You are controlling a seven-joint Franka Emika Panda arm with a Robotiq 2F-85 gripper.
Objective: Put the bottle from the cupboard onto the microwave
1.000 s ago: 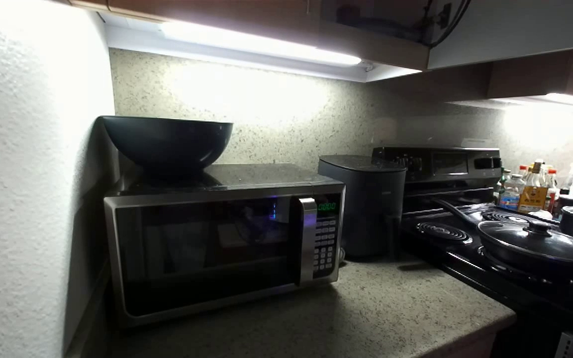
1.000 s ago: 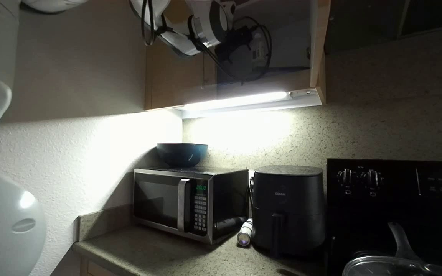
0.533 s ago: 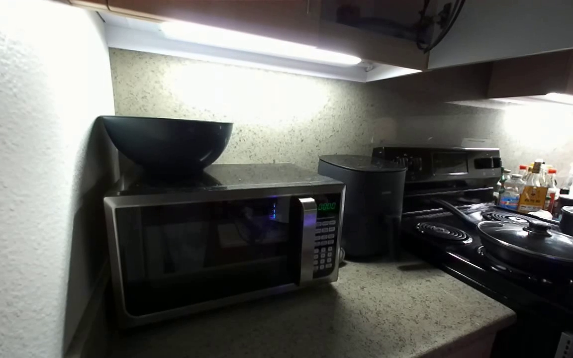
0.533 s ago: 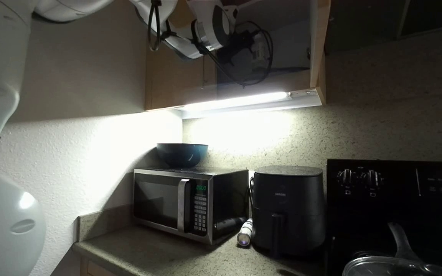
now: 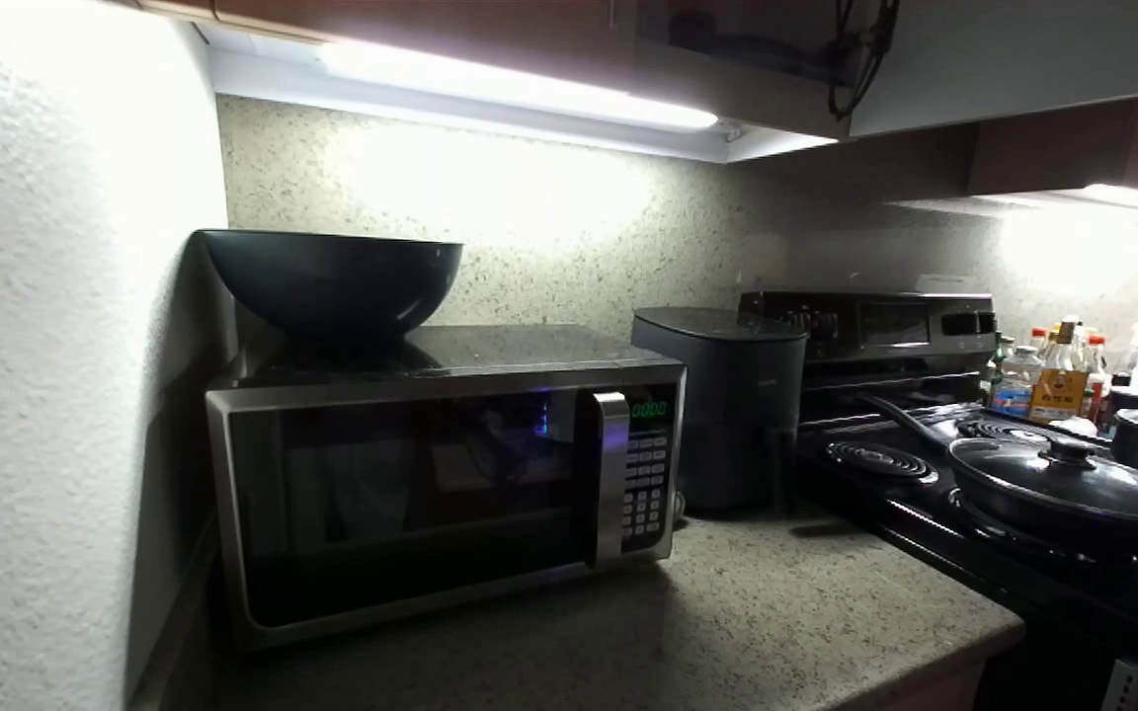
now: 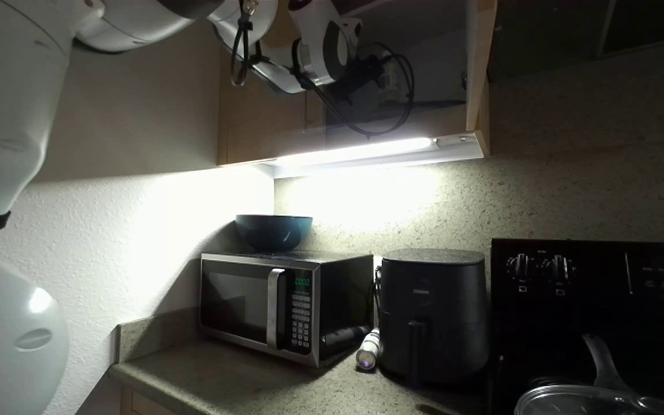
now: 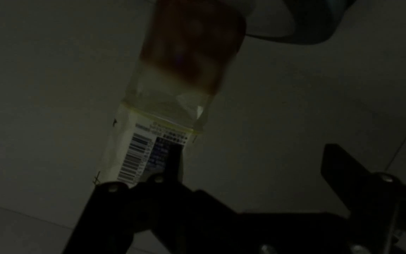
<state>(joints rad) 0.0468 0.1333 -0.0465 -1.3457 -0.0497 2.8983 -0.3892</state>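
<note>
Left, in an exterior view: your arm (image 6: pixel 9 115) extends up and across to the cupboard (image 6: pixel 271 129), whose right-hand bay shows open; that step can be taken as done. Beneath, on the surface (image 6: pixel 217 369), stands the microwave (image 6: pixel 286 308), its top bearing a dark bowl (image 6: pixel 274 232) toward the left; the bottle has yet to be set there. Farther right, the air fryer (image 6: pixel 433 311) lies outside your task.

Wrist view, dim, again from the left: the bottle (image 7: pixel 190 46), amber-brown, appears to be inside the cupboard, ahead of the claw (image 7: pixel 254 151) and left of its gap. A barcode label (image 7: pixel 136 155) shows just below; whether it belongs to the same container is unclear. Your claw is spread wide, holding nothing; part of it covers the label's edge in view, but contact cannot be judged.

Progress, as judged: the reach is nearly made, the grasp not. Left for you: bring the bottle between the jaws, close, withdraw, lower, set it beside the bowl, let go.
</note>
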